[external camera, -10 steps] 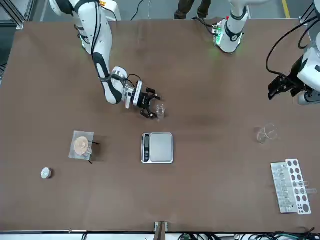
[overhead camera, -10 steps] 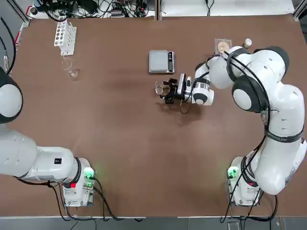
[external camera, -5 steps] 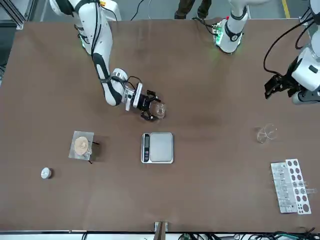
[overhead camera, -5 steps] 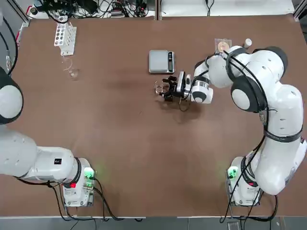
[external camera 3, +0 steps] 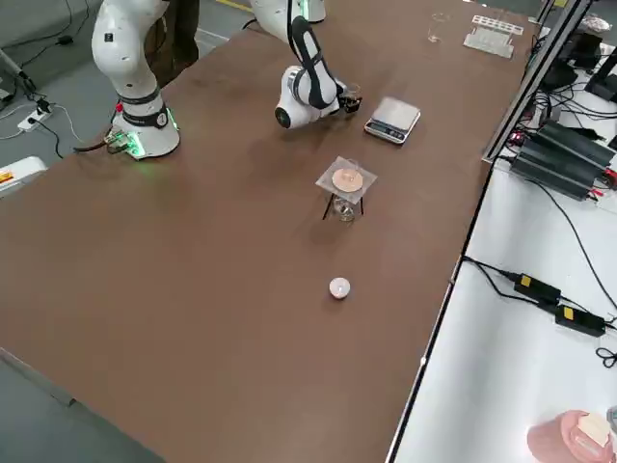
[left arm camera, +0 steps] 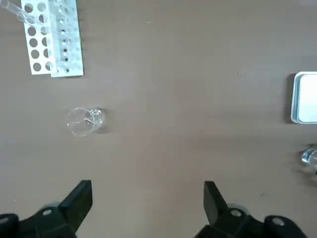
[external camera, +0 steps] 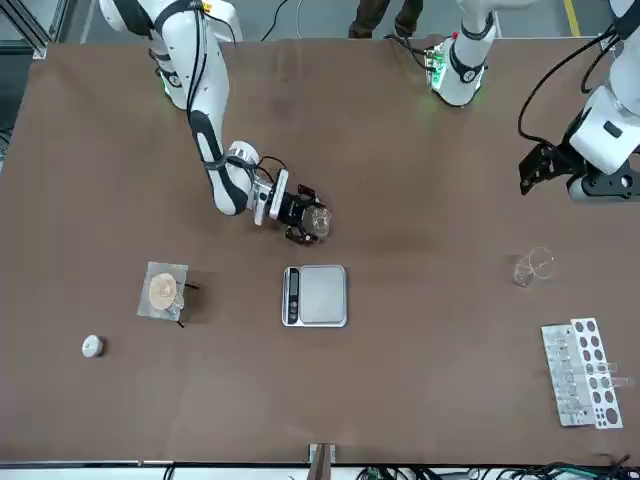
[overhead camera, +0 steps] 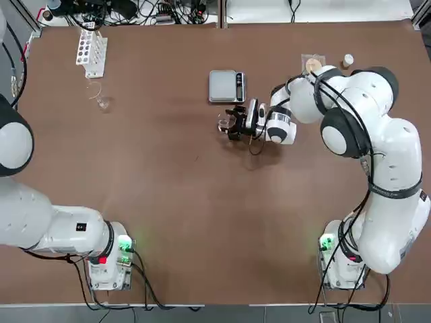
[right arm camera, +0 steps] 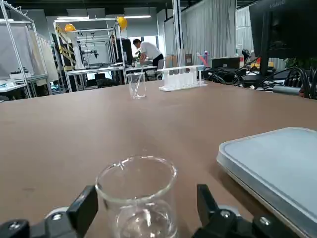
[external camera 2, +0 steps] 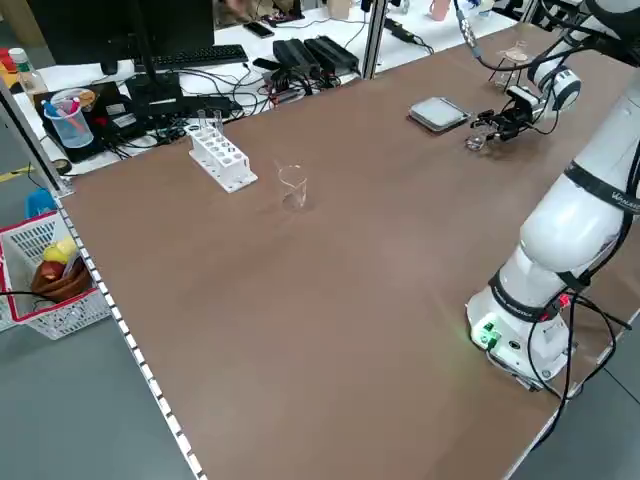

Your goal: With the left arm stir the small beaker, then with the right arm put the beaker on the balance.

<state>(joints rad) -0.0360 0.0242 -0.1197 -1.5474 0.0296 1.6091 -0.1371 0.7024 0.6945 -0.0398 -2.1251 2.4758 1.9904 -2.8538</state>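
Here, the right end effector (overhead camera: pixel 231 124) lies low over the brown surface (overhead camera: pixel 168 202), its black fingers spread either side of the small beaker (overhead camera: pixel 223 123) but not yet clamped on it. The beaker, a tiny clear glass cylinder with a rolled lip, stands on the surface just beside the balance (overhead camera: pixel 227 86), a flat grey scale with a square silvery pan and a dark button strip. The step in hand appears to be the pick-up for weighing; the next move likely calls for a gentle, centred squeeze on slick glass, then a short lift onto the pan. The left end effector (external camera: pixel 537 170) hangs released, high at its own side, well apart from the work.
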